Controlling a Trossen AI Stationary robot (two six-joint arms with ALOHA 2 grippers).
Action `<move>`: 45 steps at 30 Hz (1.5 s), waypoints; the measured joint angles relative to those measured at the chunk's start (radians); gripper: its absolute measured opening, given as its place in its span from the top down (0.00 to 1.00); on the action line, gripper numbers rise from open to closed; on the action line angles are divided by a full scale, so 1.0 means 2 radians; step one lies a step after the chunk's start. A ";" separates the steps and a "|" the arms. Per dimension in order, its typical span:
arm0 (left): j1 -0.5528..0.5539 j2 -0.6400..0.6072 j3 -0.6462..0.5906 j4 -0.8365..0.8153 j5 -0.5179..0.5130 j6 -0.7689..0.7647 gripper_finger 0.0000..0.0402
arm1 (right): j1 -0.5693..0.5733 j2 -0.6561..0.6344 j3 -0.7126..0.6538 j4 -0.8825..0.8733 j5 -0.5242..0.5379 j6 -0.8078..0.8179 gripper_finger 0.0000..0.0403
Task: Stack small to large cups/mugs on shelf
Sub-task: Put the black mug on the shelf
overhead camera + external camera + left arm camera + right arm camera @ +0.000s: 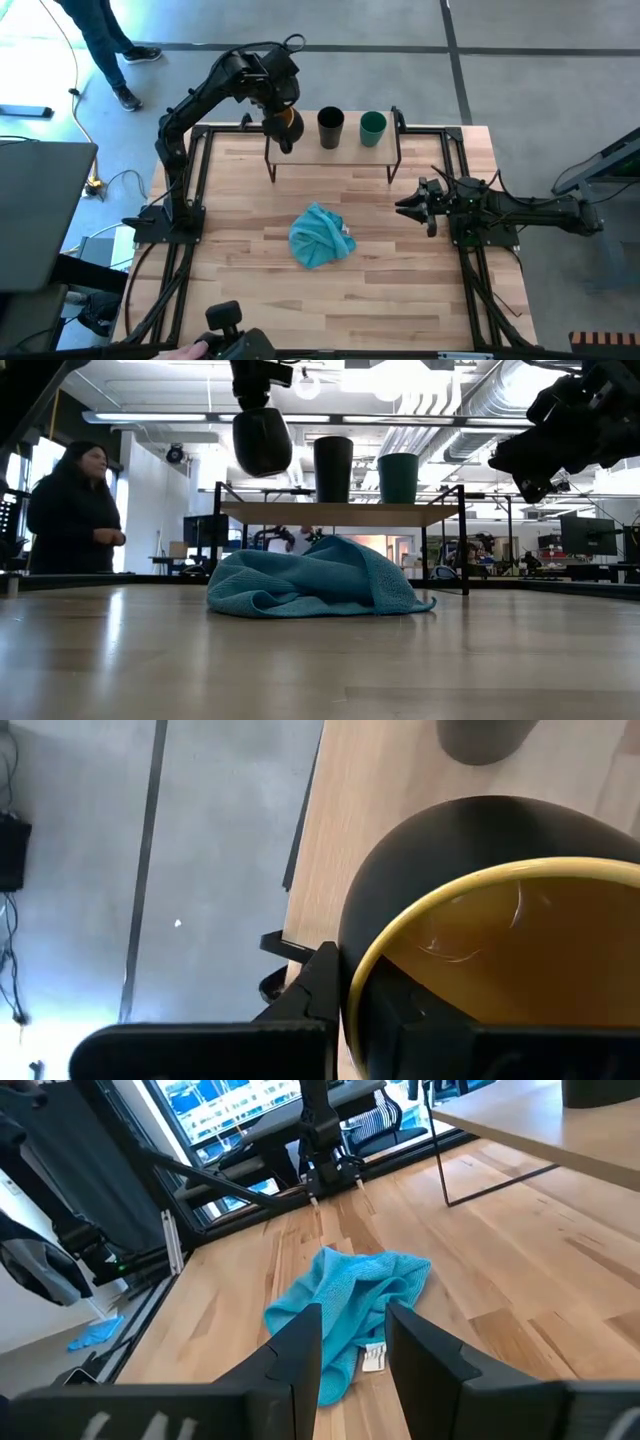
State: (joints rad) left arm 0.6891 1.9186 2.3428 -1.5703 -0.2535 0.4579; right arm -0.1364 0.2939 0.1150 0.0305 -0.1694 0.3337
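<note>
My left gripper (283,128) hangs over the shelf's left end, shut on the dark mug (480,920) with the yellow-orange inside. In the low view the mug (262,442) floats above the shelf (340,513). The tall black cup (331,127) and the green cup (373,127) stand upright on the shelf, right of the mug. My right gripper (409,204) waits open at the table's right side, above the wood, touching nothing. My left gripper holds the mug by its rim (352,982), one finger (318,982) outside the wall and one finger (400,1010) inside the yellow hollow. It comes from above. The mug is lifted clear of the shelf and hangs below the fingers, roughly upright.
A crumpled teal cloth (321,237) lies mid-table, in front of the shelf. Black frame rails (195,180) run along the table's left and right edges. A person (68,510) stands beyond the table's far left corner.
</note>
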 joint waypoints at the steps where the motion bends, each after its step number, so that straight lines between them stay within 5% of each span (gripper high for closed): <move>1: 0.000 0.001 0.000 0.000 0.000 0.003 0.99 | 0.000 0.000 0.000 0.000 0.000 -0.001 0.74; 45: 0.006 0.060 0.000 0.018 -0.023 0.023 0.99 | 0.000 0.001 0.000 -0.025 -0.005 -0.009 0.74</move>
State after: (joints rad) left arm 0.7002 2.0380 2.3421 -1.5353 -0.3000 0.5031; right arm -0.1364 0.2951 0.1150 -0.0200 -0.1802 0.3161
